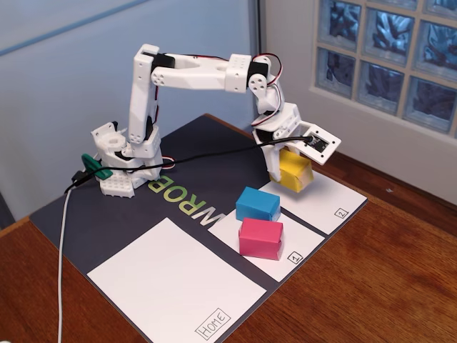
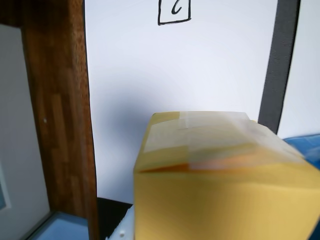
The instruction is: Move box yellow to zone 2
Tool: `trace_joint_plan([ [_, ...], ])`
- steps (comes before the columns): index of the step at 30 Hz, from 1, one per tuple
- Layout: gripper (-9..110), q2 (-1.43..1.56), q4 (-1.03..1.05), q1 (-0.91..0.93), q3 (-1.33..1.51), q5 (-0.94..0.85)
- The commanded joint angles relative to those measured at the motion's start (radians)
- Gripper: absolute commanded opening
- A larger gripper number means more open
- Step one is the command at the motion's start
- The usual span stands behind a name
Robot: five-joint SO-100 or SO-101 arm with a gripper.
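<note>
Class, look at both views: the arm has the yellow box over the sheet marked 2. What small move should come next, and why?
Probably lower a little and then open. In the fixed view the gripper holds the yellow box tilted, seemingly just above the sheet marked 2. The wrist view shows white paper beneath the box, so it is already over the zone; contact is unclear.

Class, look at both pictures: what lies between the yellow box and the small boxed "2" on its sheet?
Nothing: in the wrist view only bare white paper of zone 2 separates the yellow box from the boxed "2".
</note>
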Motion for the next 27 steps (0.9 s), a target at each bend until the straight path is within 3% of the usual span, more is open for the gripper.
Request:
trace_joint_plan([
  [1,0,-0.009,-0.026,-0.003,-0.063,0.009],
  [27,0,-0.202,-0.186,0.005,-0.112,0.055],
])
